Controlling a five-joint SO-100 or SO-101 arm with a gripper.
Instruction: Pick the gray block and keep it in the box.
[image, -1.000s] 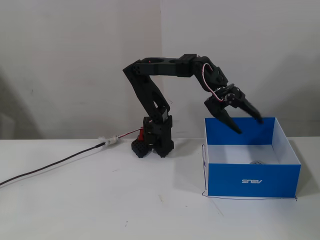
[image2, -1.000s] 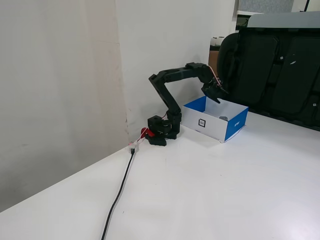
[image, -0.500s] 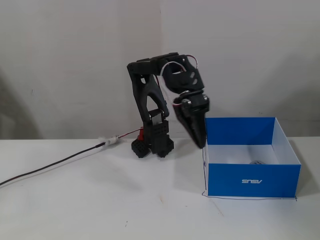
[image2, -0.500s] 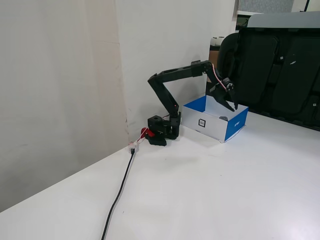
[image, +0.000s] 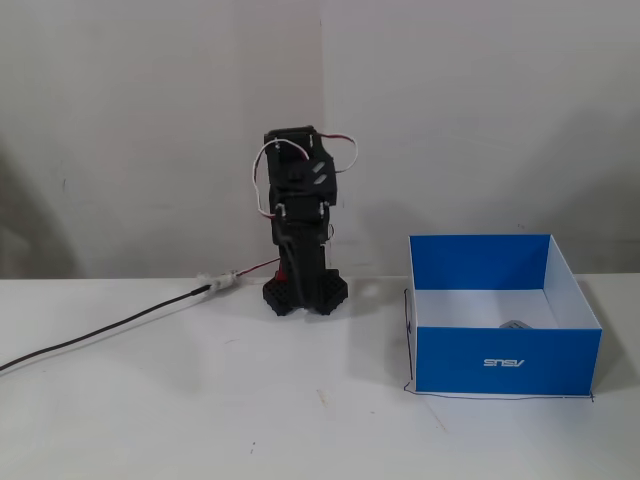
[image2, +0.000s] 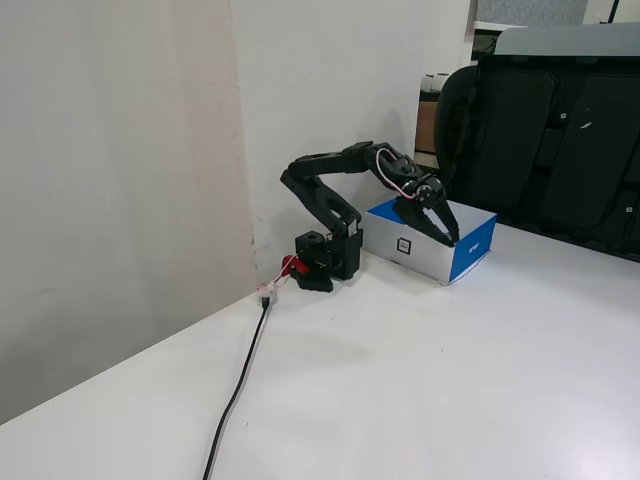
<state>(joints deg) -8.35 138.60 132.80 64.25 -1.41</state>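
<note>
The box stands on the white table at the right of a fixed view, blue outside and white inside. It also shows behind the arm in a fixed view. The gray block lies inside the box near its front wall, only its top showing; in the side-on fixed view the box wall hides it. The black arm stands left of the box, apart from it. My gripper points down above the table with its jaws together and nothing between them.
A black cable runs left from the arm's base across the table, and shows in a fixed view. A white wall stands close behind the arm. A black chair is beyond the table. A thin black line marks the table around the box.
</note>
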